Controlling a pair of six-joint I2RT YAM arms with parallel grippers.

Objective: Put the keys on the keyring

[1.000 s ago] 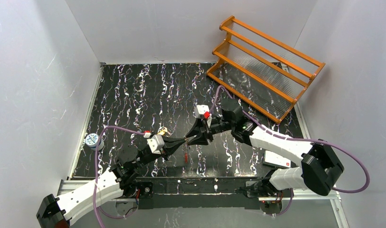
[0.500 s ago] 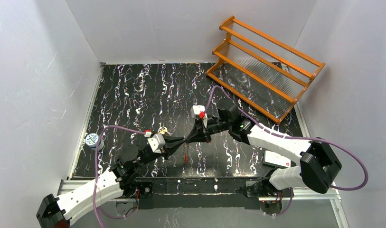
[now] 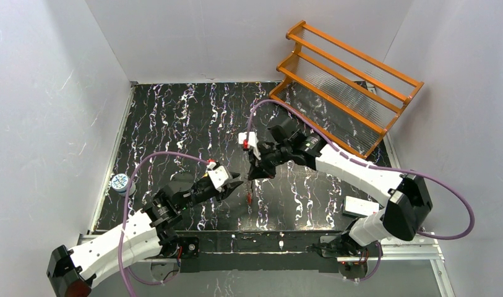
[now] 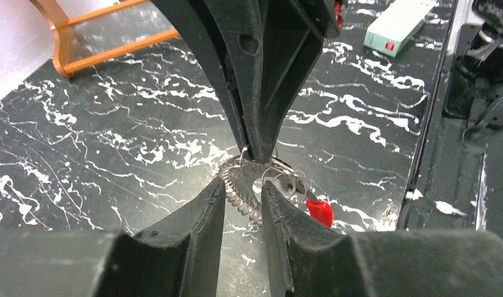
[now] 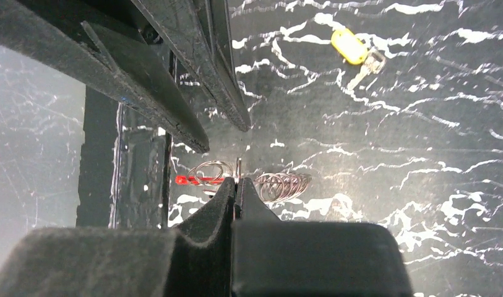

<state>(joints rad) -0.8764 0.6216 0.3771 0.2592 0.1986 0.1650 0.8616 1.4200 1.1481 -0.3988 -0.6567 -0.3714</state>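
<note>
— Near mid-frame in the top view, where is the keyring (image 3: 250,196)?
— Pinched in the right gripper (image 3: 255,177), whose black fingers are clenched on its thin wire, over the marbled black table (image 3: 174,117).
— Its long axis?
— In the right wrist view it runs left to right: red section at frame left, springy silver coil at right.
— And the left gripper (image 4: 242,201)?
— Released, jaws narrowly parted beside the coil.
— Keys?
— One yellow-headed key (image 5: 352,49) lies upper right, well apart.
</note>
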